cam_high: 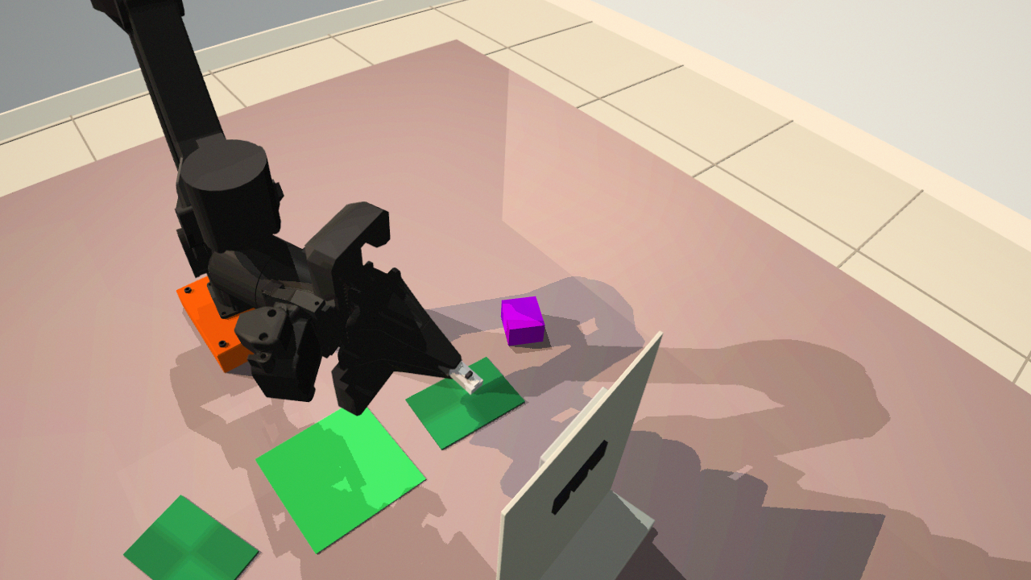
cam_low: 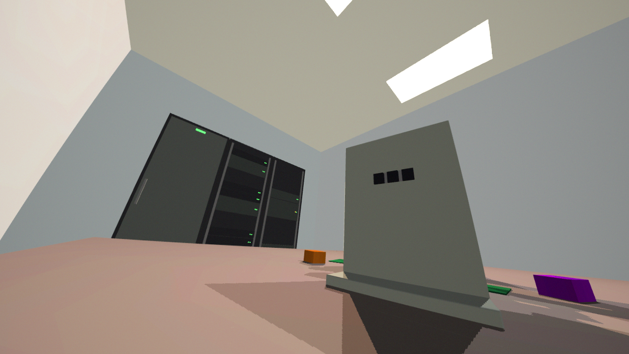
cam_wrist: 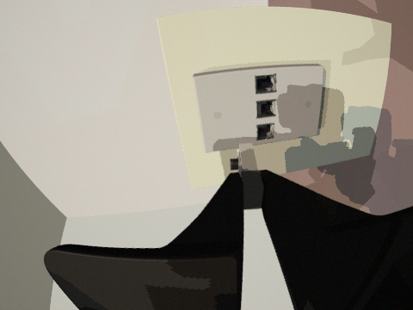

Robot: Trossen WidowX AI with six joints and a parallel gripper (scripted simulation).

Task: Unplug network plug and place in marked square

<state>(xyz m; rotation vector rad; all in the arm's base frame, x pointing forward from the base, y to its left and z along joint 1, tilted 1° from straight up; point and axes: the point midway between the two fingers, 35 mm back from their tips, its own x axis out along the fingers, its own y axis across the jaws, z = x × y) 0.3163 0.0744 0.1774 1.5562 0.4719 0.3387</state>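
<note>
Room's pretty plain: grey-blue walls (cam_low: 549, 145), one cream wall (cam_low: 48, 88) on the left, beige ceiling (cam_low: 264, 66) with bright white light panels (cam_low: 440, 61). Dark server racks (cam_low: 211, 189) with little green LEDs stand at the back. Floor (cam_high: 721, 122) is cream tile.

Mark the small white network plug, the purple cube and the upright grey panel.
small white network plug (cam_high: 467, 376): top view, on its body just past the closed fingertips that hold it.
purple cube (cam_high: 522, 315): top view, on its top face.
upright grey panel (cam_high: 577, 476): top view, on its broad face, beside the dark slots.
</note>
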